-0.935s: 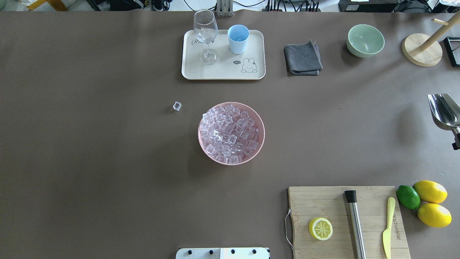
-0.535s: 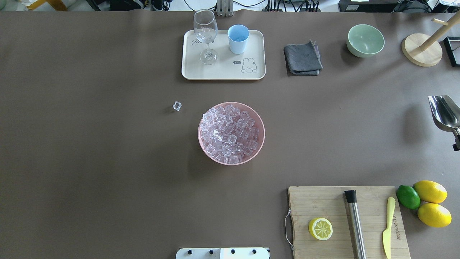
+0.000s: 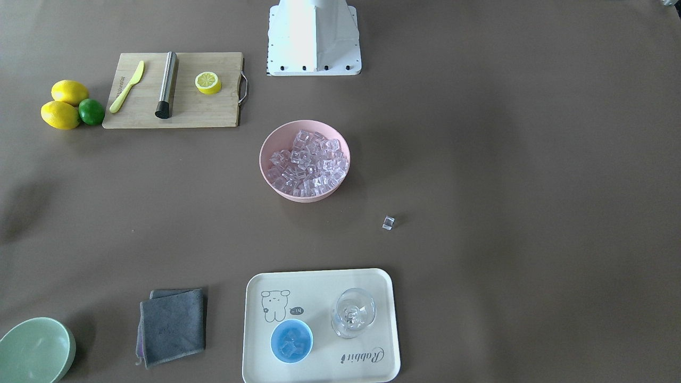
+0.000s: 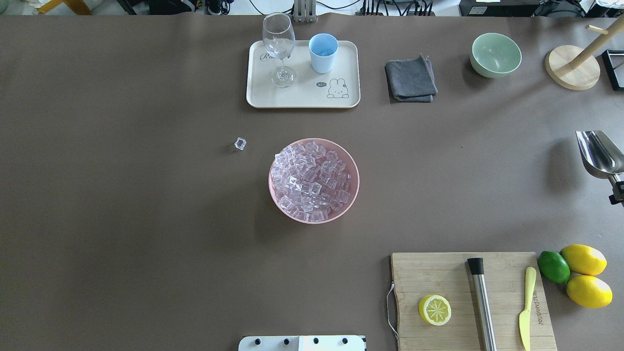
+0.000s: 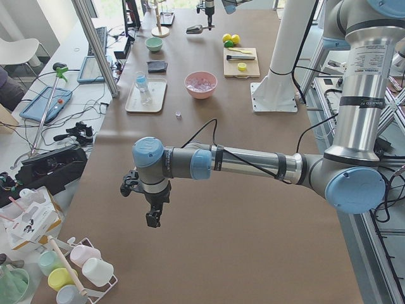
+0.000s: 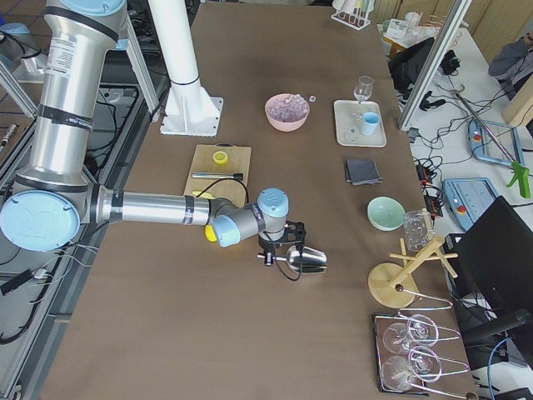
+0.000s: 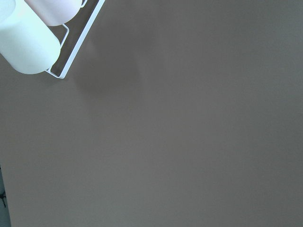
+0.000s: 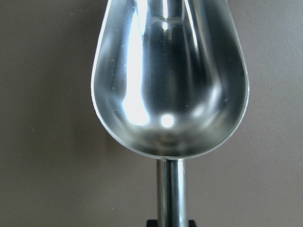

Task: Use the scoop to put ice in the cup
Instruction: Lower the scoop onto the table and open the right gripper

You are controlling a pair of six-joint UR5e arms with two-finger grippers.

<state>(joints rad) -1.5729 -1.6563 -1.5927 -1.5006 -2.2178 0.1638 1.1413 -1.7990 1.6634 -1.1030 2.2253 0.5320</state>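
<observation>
The right tool (image 4: 617, 191) grips the empty scoop (image 4: 598, 153) at the right edge of the bench (image 4: 146, 219) (the left tool (image 5: 152, 218) is wide open), and some ice (image 3: 291, 347) sits in the cup (image 4: 322, 61), so the task looks mostly done.

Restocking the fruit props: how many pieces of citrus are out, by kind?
Whole lemons: 2
Lime: 1
Lemon half: 1
Total: 4
</observation>
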